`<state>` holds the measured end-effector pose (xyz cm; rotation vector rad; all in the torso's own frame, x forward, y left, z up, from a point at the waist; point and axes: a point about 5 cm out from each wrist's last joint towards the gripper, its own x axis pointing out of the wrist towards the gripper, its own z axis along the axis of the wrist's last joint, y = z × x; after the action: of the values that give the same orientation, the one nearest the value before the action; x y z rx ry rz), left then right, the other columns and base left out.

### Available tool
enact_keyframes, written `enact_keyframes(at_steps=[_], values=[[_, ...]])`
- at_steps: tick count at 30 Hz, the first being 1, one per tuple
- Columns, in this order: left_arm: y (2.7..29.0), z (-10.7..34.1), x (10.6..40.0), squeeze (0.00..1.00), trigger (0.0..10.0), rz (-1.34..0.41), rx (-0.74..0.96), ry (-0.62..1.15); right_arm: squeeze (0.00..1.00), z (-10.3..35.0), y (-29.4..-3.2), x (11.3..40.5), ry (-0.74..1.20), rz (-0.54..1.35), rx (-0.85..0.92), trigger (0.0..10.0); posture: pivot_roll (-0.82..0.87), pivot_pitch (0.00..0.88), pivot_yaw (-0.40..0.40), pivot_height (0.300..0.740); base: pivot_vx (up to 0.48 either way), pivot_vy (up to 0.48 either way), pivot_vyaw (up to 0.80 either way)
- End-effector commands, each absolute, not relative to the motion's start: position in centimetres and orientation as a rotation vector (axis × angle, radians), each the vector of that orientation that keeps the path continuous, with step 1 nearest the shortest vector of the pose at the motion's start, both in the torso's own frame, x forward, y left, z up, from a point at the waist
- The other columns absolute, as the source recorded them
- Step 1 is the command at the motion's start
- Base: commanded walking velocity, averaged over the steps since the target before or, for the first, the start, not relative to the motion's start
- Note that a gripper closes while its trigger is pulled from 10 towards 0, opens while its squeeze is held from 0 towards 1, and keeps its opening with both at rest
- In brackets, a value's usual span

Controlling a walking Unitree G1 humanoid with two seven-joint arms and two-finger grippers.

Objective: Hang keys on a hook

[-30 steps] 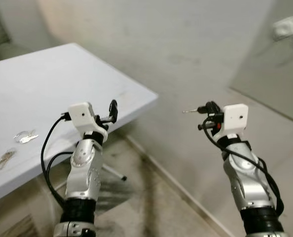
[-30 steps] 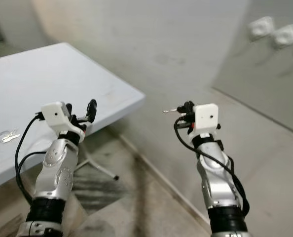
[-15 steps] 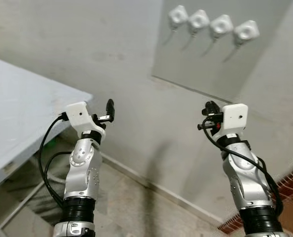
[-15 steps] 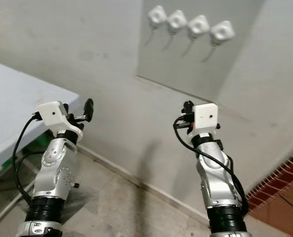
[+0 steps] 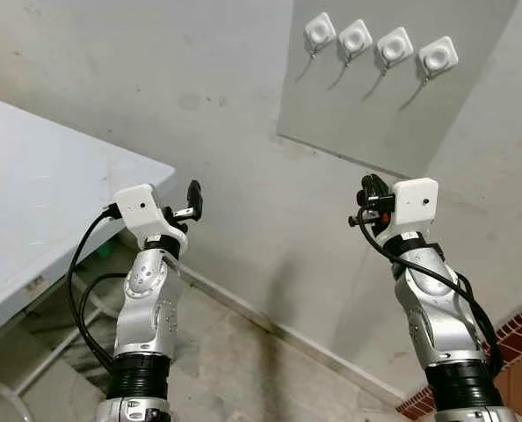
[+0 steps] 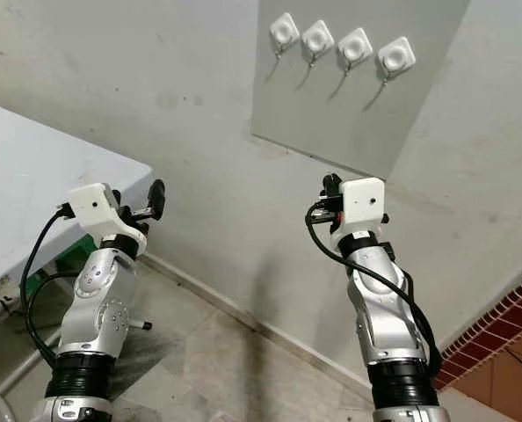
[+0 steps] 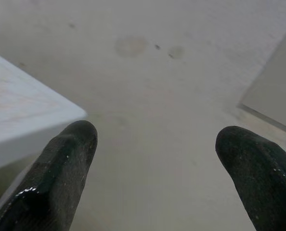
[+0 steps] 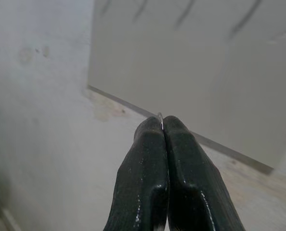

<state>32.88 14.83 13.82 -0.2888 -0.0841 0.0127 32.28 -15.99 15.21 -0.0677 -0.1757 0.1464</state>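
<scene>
A: Nearest first. The left gripper is raised in front of the robot, fingers spread wide, nothing between them.

B: And the right gripper?

A: Fingers pressed together, with a thin sliver of metal showing at the tips. That looks like the key's ring, pinched between the fingertips.

B: Farther out?

A: The white table is on the left. On the wall ahead is a grey panel with four white hooks in a row, above the right gripper and well apart from it.

B: Risks?

A: The grip is tiny, so the key could slip or twist during the reach up. The ring's orientation can't be made out, so it may miss the hook prong and drop to the floor.
</scene>
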Motion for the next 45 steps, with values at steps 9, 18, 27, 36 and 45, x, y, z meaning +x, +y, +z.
enact_keyframes(at_steps=[9,18,27,36,45], values=[[14.4,14.6,32.9,0.00,10.0,-0.010,-0.291,-0.104,0.00,15.6,-16.2,32.5,-0.174,0.143,-0.076,10.0,-0.02,0.000,-0.058,0.740,0.000,0.000,-0.73],[14.0,14.4,32.6,0.00,10.0,-0.025,-0.279,-0.097,0.00,15.5,-16.2,32.5,-0.168,0.149,-0.076,10.0,-0.01,0.000,-0.063,0.740,0.000,0.000,-0.73],[13.6,14.2,32.4,0.00,10.0,-0.048,-0.302,-0.083,0.00,15.4,-16.0,32.4,-0.162,0.158,-0.073,10.0,-0.01,0.000,-0.065,0.740,0.000,0.213,-0.73],[13.5,14.0,32.3,0.00,10.0,-0.040,-0.287,-0.070,0.00,15.2,-15.8,32.3,-0.157,0.166,-0.075,10.0,-0.01,0.000,-0.066,0.740,0.000,0.000,-0.73],[13.4,13.9,32.2,0.00,10.0,-0.035,-0.291,-0.057,0.00,15.2,-15.6,32.3,-0.154,0.177,-0.078,10.0,0.00,0.000,-0.067,0.740,0.000,0.000,-0.73]])
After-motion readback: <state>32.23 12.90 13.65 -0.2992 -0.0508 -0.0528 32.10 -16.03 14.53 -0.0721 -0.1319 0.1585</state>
